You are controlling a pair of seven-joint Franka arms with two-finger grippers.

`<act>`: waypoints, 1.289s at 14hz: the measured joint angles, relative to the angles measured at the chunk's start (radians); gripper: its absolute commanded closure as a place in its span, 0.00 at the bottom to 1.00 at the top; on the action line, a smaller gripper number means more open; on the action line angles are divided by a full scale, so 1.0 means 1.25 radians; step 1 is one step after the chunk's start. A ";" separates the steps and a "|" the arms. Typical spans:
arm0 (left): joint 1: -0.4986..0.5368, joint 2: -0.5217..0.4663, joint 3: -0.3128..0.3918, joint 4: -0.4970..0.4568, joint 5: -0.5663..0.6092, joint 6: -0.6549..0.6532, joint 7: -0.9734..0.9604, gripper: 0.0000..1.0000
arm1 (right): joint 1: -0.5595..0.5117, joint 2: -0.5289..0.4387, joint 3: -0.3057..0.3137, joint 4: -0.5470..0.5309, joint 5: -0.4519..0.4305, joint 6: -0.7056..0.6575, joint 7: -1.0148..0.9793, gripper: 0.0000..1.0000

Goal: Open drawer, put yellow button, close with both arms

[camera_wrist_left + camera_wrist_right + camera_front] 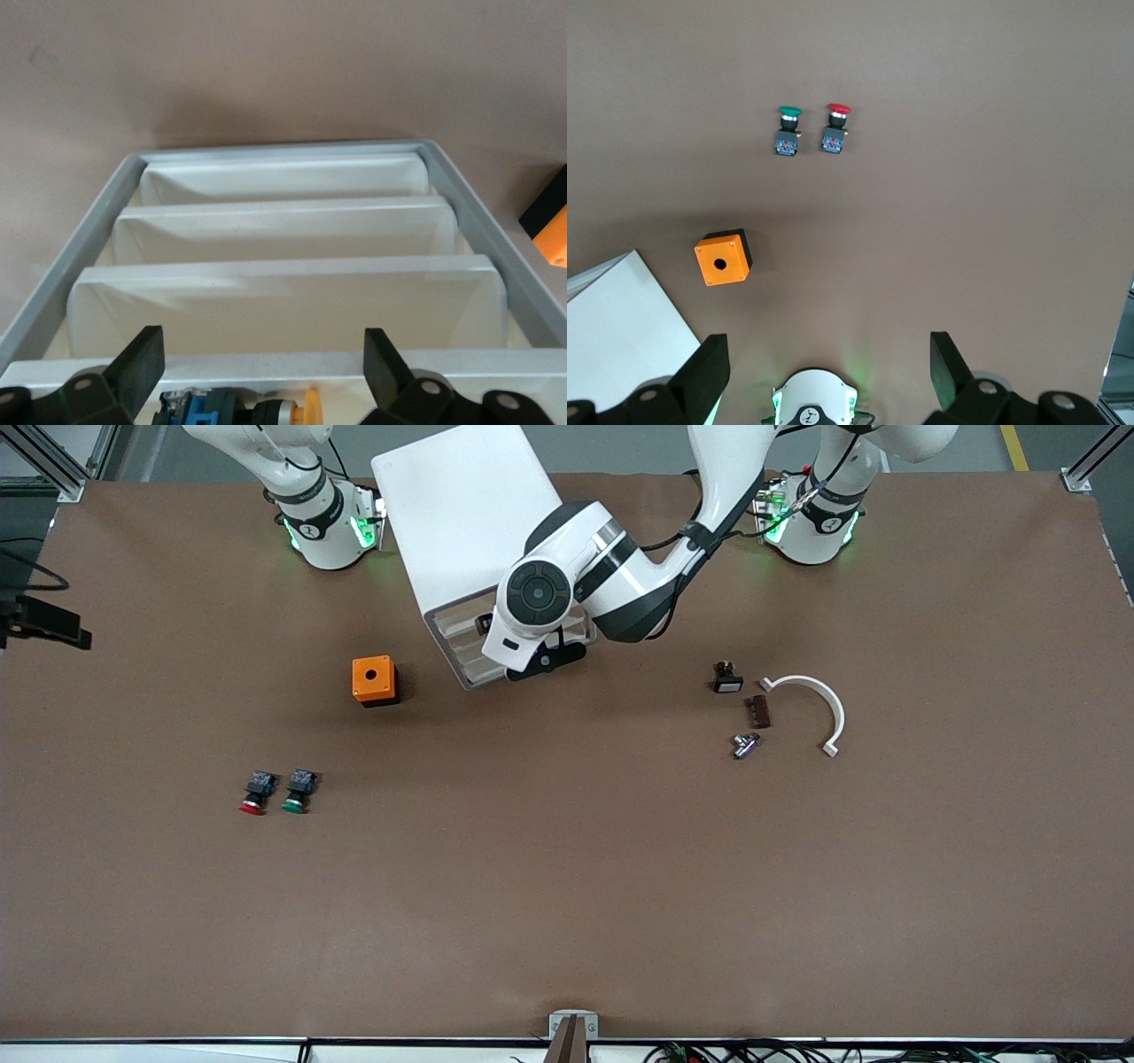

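1. Left tool (264, 376): fingers spread wide, nothing held. It hangs over the front edge of the cabinet (469, 514), just above the top drawer (292, 365).
2. Top drawer stands pulled out a little. Yellow button (266, 410) lies on its side in it, between the left tool's fingers (142, 363), with no contact visible.
3. Three lower drawers (283, 257) sit stepped below, cream fronts showing.
4. Right tool (828, 376): fingers released, empty, high over the counter (567, 886) near its own base. That arm is moving.
5. Orange box (373, 679) sits beside the cabinet toward the right arm's end.
6. Red button (255, 791) and green button (299, 789) sit side by side, nearer the front camera than the orange box.
7. White curved piece (823, 689) and small parts (744, 717) lie toward the left arm's end.
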 measured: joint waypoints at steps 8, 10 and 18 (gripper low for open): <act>-0.009 0.000 0.000 -0.007 -0.009 0.000 0.000 0.00 | -0.015 -0.187 0.005 -0.248 0.021 0.132 0.000 0.00; -0.008 0.000 0.000 -0.007 -0.009 0.000 0.000 0.00 | -0.012 -0.229 0.007 -0.296 0.022 0.148 0.000 0.00; 0.061 -0.013 0.006 -0.002 -0.009 0.001 0.000 0.00 | 0.024 -0.246 -0.027 -0.312 0.025 0.152 0.003 0.00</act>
